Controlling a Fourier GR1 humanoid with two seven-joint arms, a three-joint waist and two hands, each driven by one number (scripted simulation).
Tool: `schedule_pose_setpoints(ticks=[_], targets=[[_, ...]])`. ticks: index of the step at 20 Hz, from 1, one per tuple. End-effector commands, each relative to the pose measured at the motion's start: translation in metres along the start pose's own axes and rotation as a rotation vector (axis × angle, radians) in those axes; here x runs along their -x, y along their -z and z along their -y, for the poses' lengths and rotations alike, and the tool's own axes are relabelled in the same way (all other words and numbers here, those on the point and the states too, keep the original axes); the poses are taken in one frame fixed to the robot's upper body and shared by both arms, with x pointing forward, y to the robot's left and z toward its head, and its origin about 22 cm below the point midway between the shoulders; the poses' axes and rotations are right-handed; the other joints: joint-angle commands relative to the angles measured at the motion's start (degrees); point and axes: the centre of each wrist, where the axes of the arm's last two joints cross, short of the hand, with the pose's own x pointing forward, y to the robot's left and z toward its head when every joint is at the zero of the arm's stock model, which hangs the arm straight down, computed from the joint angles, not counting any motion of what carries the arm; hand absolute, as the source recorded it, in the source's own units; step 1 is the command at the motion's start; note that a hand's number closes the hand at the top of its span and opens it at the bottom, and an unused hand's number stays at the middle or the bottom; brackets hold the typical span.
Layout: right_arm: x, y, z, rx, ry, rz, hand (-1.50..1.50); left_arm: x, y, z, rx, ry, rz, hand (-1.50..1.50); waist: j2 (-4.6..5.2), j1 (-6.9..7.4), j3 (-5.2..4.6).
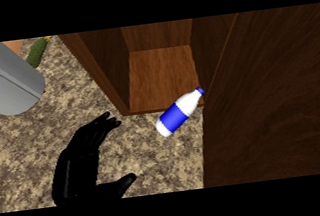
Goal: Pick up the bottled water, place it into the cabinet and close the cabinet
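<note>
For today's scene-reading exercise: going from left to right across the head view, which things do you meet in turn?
Grey rounded object → green object → left hand → cabinet's open compartment → bottled water → cabinet door.

One bottle (179,112), one cabinet (161,79), one hand (81,165).
</note>
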Motion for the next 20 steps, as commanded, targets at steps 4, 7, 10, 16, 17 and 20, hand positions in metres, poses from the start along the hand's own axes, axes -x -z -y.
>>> schedule_pose_setpoints(ticks=[4, 7, 10, 16, 17, 20], targets=[[-0.053, 0.014, -0.019, -0.196, -0.083, 0.002, 1.50, -0.033, -0.024, -0.039, -0.080, -0.044, 0.034, -1.50, -0.07, 0.55, -0.19], [-0.054, 0.021, -0.024, -0.277, -0.082, 0.031, 1.50, -0.036, -0.035, -0.047, -0.101, -0.072, -0.004, -1.50, -0.21, 0.44, -0.27], [-0.050, 0.027, -0.028, -0.336, -0.086, 0.016, 1.50, -0.040, -0.047, -0.056, -0.106, -0.059, -0.009, -1.50, -0.68, 0.80, -0.48], [-0.045, 0.034, -0.032, -0.387, -0.051, 0.024, 1.50, -0.067, -0.046, -0.076, -0.093, -0.050, 0.014, -1.50, -0.38, 2.18, -0.67], [-0.041, 0.035, -0.036, -0.346, -0.002, 0.040, 1.50, -0.071, -0.052, -0.085, -0.095, -0.035, 0.007, -1.50, -0.30, 2.68, -0.73], [-0.034, 0.038, -0.045, -0.293, 0.118, 0.083, 1.50, -0.076, -0.057, -0.090, -0.103, -0.043, 0.015, -1.50, 0.18, 3.30, -0.68]])
